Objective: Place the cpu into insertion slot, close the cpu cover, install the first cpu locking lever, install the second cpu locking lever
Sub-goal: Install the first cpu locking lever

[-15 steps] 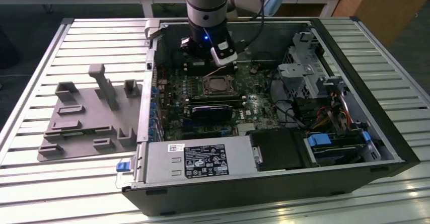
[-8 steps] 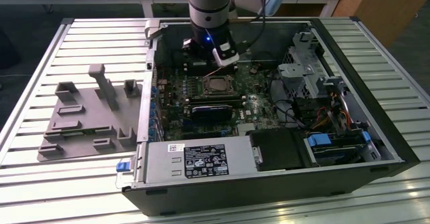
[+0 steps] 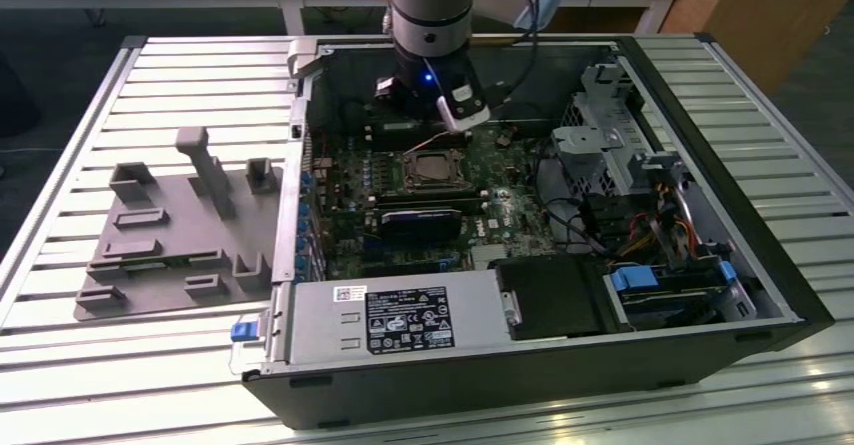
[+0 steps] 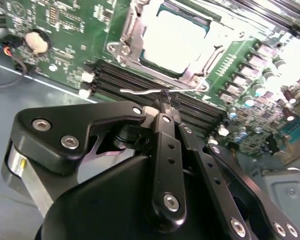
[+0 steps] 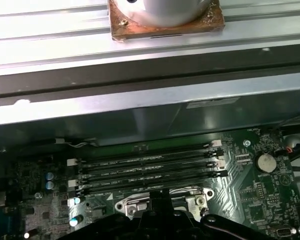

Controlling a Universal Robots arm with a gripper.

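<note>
The cpu point(image 4: 177, 40), a bright silvery square, lies flat in the insertion slot point(image 3: 430, 171) on the green motherboard. The cpu cover point(image 4: 131, 31), a thin metal frame, lies down around it. One thin wire locking lever point(image 4: 137, 92) juts out beside the socket, over the memory slots. My gripper point(image 4: 165, 96) is shut, its black fingertips pressed together right at that lever's end; whether they clamp the wire or only touch it is unclear. In the exterior view my gripper point(image 3: 454, 125) hangs just behind the socket, inside the open computer case.
Memory slots point(image 5: 150, 170) run between the socket and the case wall point(image 5: 140, 100). A coin battery point(image 4: 34, 41) sits to one side. A black card point(image 3: 416, 223), the power supply point(image 3: 387, 317) and drive cages point(image 3: 641, 165) crowd the case. A grey fixture tray point(image 3: 180, 235) lies at the exterior view's left.
</note>
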